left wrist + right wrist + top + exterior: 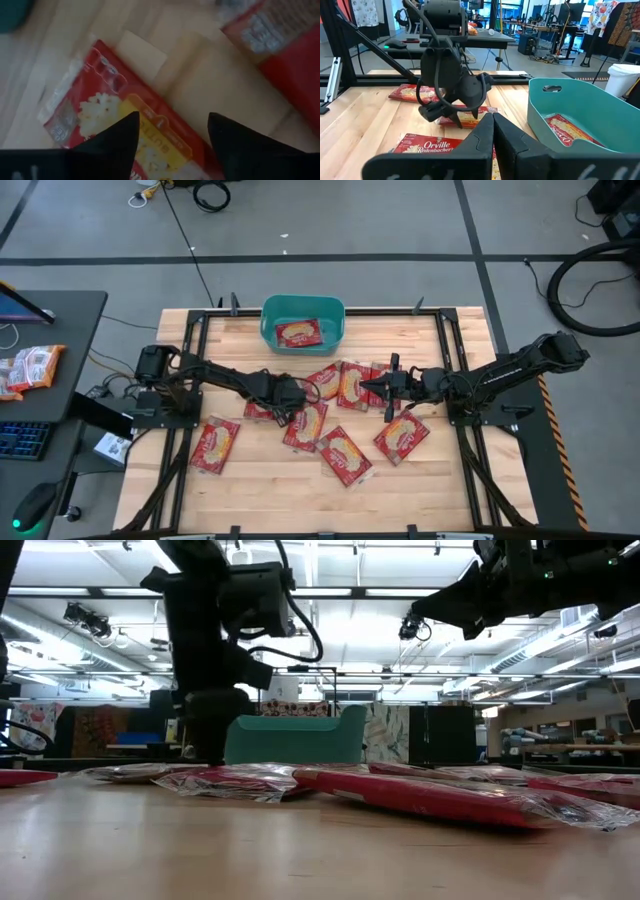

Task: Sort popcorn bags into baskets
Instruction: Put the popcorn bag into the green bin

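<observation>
Here, the left gripper (172, 137), fingers apart, is held over a popcorn bag (120, 125) mid-frame, so only its slippery edge might be pinched and dropped.

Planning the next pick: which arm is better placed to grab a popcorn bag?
Left: its open gripper hangs right over a flat red popcorn packet; the right gripper, shut, sits higher.

Popcorn bag (567, 131) inside teal basket (600, 107)
</observation>
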Controlling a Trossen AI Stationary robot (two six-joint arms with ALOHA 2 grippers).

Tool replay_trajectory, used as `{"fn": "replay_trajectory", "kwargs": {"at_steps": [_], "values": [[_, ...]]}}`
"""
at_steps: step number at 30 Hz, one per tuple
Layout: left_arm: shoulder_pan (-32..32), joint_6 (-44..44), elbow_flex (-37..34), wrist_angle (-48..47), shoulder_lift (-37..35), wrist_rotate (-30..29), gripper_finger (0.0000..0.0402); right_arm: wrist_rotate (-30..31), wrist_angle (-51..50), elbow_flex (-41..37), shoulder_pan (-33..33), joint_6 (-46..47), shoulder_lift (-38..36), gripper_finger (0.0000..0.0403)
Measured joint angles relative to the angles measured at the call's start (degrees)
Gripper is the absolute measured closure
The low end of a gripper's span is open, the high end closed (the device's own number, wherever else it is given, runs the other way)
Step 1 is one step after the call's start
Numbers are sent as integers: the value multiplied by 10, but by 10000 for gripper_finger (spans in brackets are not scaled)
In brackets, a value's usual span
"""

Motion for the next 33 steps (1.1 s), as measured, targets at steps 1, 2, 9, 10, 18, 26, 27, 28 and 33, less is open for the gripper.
{"fn": "replay_trajectory", "kwargs": {"at_steps": [1,2,9,10,18,26,27,28,33], "values": [[0,-6,0,1,2,-3,156,0,0,0,0,0,0,389],[0,-11,0,-4,3,-4,154,-2,0,0,0,0,0,389],[0,-16,2,-18,38,-11,162,-15,1,0,0,2,0,389],[0,-16,3,-19,42,-12,164,-15,2,0,0,2,0,389],[0,-7,2,-55,50,-6,189,-15,2,0,0,1,0,389],[-7,88,-1,-101,53,-3,315,-15,1,0,0,0,0,389],[-9,93,-1,-104,53,-4,337,-15,1,0,0,0,0,389],[-10,100,-1,-108,53,-5,359,-15,1,0,0,0,0,389],[-19,120,-1,-117,49,-7,394,-15,1,0,0,0,0,389]]}}
